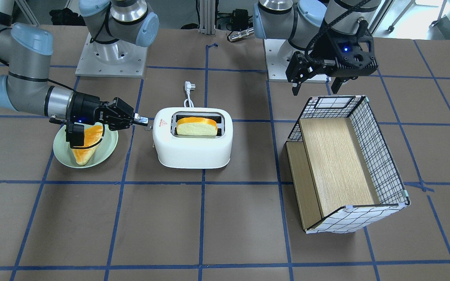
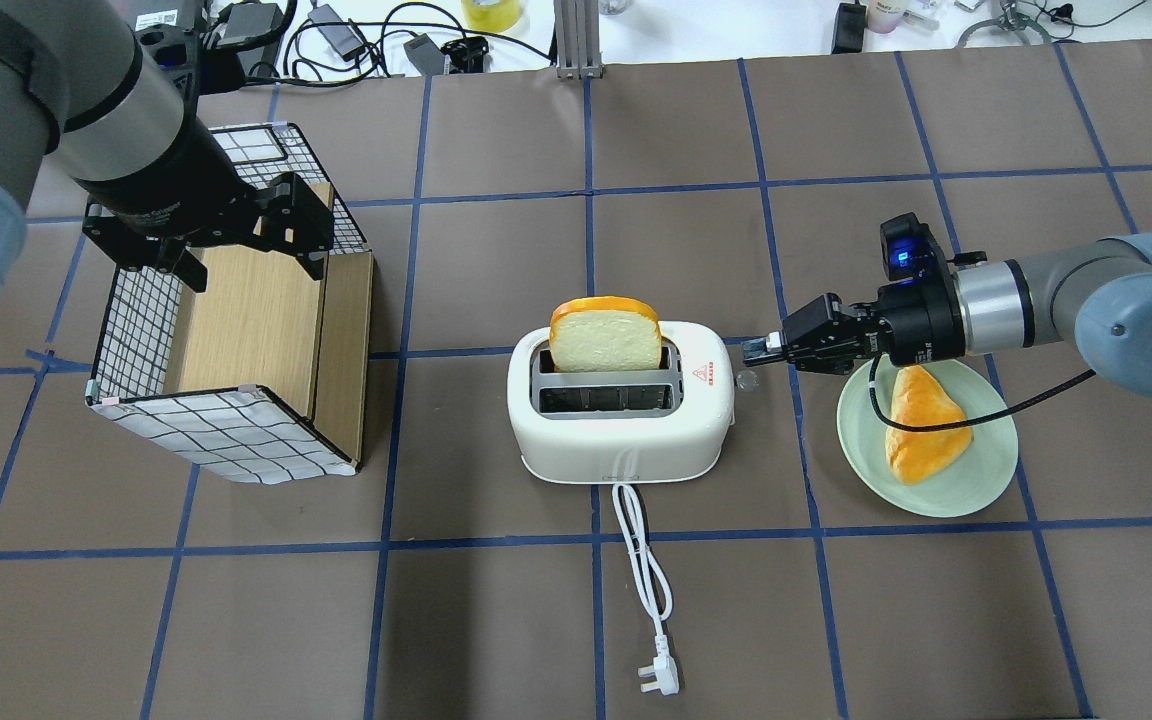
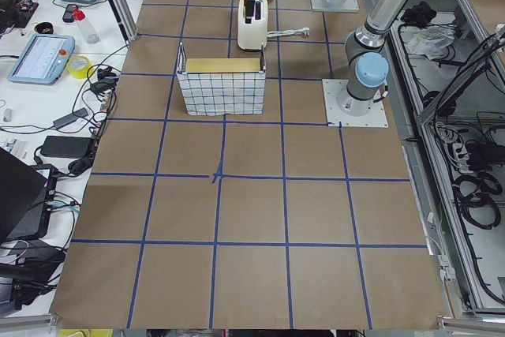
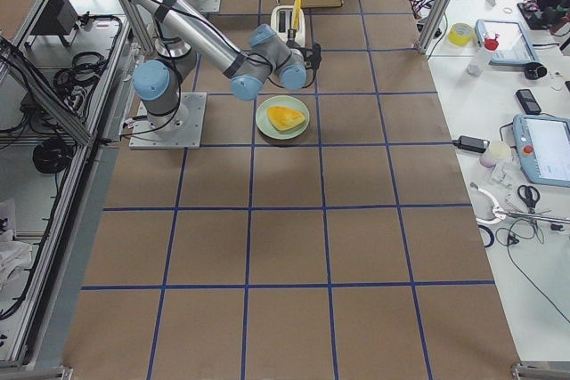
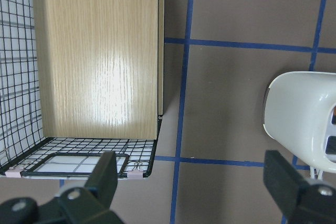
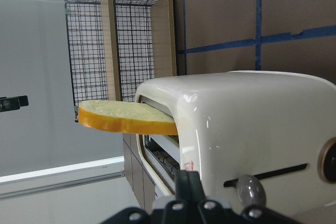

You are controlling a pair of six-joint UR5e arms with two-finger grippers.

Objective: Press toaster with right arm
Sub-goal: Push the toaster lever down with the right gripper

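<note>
**Q:** Front-facing view: where is the toaster?

**A:** The toaster (image 1: 192, 150) stands upright near the centre of the desk (image 1: 225, 226). A bread slice (image 1: 195, 125) sits in the slot farther from the robot's base. The right hand (image 1: 143, 119) lies level with its fingers pressed together on nothing. Its tips are just beside the toaster end that bears the red triangle. Under its wrist is a green plate (image 1: 109, 147) carrying a bread wedge (image 1: 84, 154).

**Q:** And the left hand?

**A:** The left hand (image 1: 315, 89) hangs above the wire basket (image 1: 381, 156), well apart from the toaster.

**Q:** Overhead view?

**A:** The lever knob (image 2: 746, 380) lies just beside the right hand's tips. Whether they touch cannot be confirmed. The cord (image 2: 641, 560) runs toward the robot's side, with its plug loose on the desk.

**Q:** Side views?

**A:** The toaster appears far off and small. The state of either hand cannot be read there.

**Q:** Left wrist view?

**A:** The left hand's fingers (image 5: 107, 174) stand wide apart with nothing between them. The basket is below, and the toaster's end shows at the right edge.

**Q:** Right wrist view?

**A:** The toaster's end fills the right part of the view. The lever knob sits at one end of its slot, close ahead of the closed fingers.
</note>
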